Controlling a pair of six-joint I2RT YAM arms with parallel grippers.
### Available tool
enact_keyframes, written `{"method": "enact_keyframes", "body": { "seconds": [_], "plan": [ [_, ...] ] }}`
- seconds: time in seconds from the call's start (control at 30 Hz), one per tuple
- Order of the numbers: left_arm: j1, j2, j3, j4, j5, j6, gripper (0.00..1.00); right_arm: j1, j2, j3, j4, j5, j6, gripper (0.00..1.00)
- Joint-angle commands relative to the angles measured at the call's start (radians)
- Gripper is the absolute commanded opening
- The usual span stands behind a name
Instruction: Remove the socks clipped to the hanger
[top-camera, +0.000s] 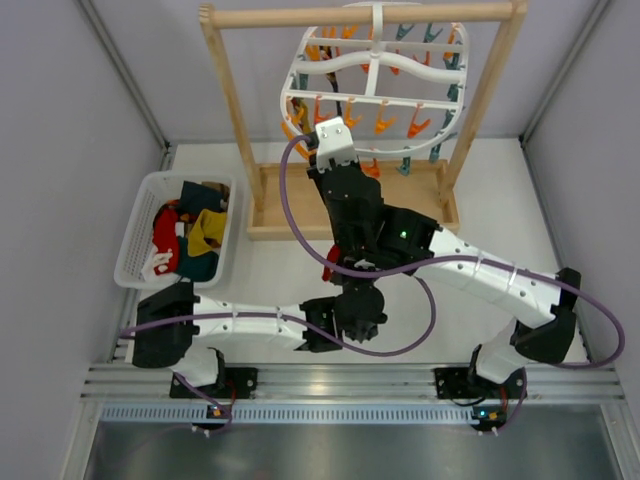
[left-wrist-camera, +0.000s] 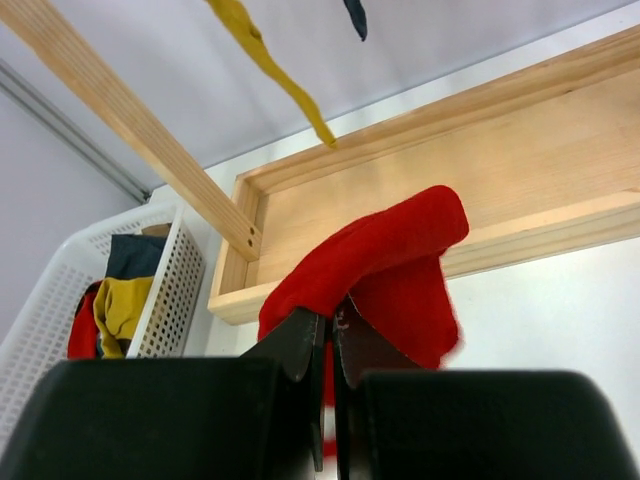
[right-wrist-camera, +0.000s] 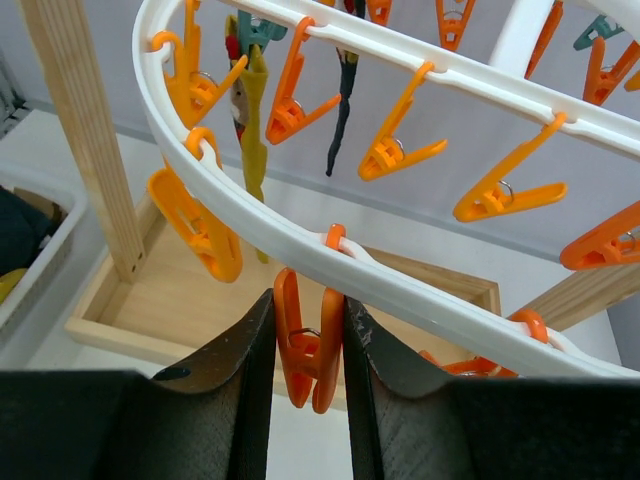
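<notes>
Basket (top-camera: 133, 235) at far left of the surface already holds several socks: red, yellow, dark teal. Left hand (left-wrist-camera: 328, 325) is nipped tight on a red sock (left-wrist-camera: 390, 250), which is off the hanger and hangs in front of the wooden rack (left-wrist-camera: 480, 170), not yet binned. Right hand (right-wrist-camera: 308, 350) is up at the hanger (right-wrist-camera: 255, 235), which hangs from the rack's top bar, its jaws pressed narrow on either side of an orange clip (right-wrist-camera: 305, 345) that looks empty. A yellow sock (right-wrist-camera: 252, 120) and a dark sock (right-wrist-camera: 343, 110) remain clipped. We judge the task well advanced, with at least two socks left.
</notes>
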Motion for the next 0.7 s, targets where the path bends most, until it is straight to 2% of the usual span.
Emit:
{"method": "enact_keyframes", "body": {
  "seconds": [0.0,0.17,0.37,0.5,0.53,0.57,0.6,0.63,0.67],
  "plan": [
    [0.008,-0.074,-0.041,0.036,-0.033,-0.04,0.0,-0.014,-0.045,0.008,0.029,-0.035,0.029,0.02],
    [0.063,-0.229,-0.13,0.031,-0.072,-0.076,0.0,-0.045,-0.12,-0.088,0.025,-0.083,0.068,0.03],
    [0.186,-0.393,-0.208,0.027,-0.058,-0.083,0.0,-0.08,-0.314,-0.251,0.088,-0.186,0.089,0.04],
    [0.258,-0.399,-0.184,-0.063,-0.005,-0.124,0.0,-0.097,-0.37,-0.286,0.078,-0.204,0.086,0.04],
    [0.304,-0.389,-0.156,-0.166,0.027,-0.198,0.0,-0.106,-0.378,-0.292,0.075,-0.206,0.088,0.04],
    [0.336,-0.384,-0.036,-0.637,0.093,-0.545,0.0,-0.107,-0.391,-0.302,0.074,-0.212,0.088,0.04],
    [0.383,-0.375,0.0,-0.729,0.332,-0.68,0.0,-0.111,-0.399,-0.306,0.071,-0.223,0.088,0.04],
    [0.536,-0.385,0.002,-0.76,0.398,-0.732,0.0,-0.115,-0.402,-0.308,0.069,-0.226,0.089,0.04],
    [0.589,-0.401,-0.011,-0.756,0.423,-0.779,0.0,-0.117,-0.41,-0.311,0.066,-0.23,0.091,0.04]
  ]
}}
